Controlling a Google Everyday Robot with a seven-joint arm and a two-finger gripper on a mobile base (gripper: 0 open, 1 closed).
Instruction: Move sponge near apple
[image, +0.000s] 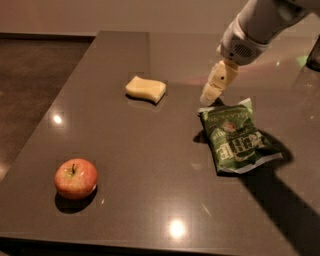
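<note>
The pale yellow sponge (145, 89) lies flat on the dark table (150, 165), left of centre and toward the back. The red apple (76, 178) with yellowish patches and a dark stem stands near the front left corner, well apart from the sponge. My gripper (212, 93) with cream blocky fingers hangs from the white arm at the upper right. It is above the table, to the right of the sponge and just above the top left corner of the green snack bag. It holds nothing that I can see.
A green crinkled snack bag (236, 137) lies on the table right of centre. The arm's shadow runs to the front right. The table's left edge borders a dark floor (30, 85).
</note>
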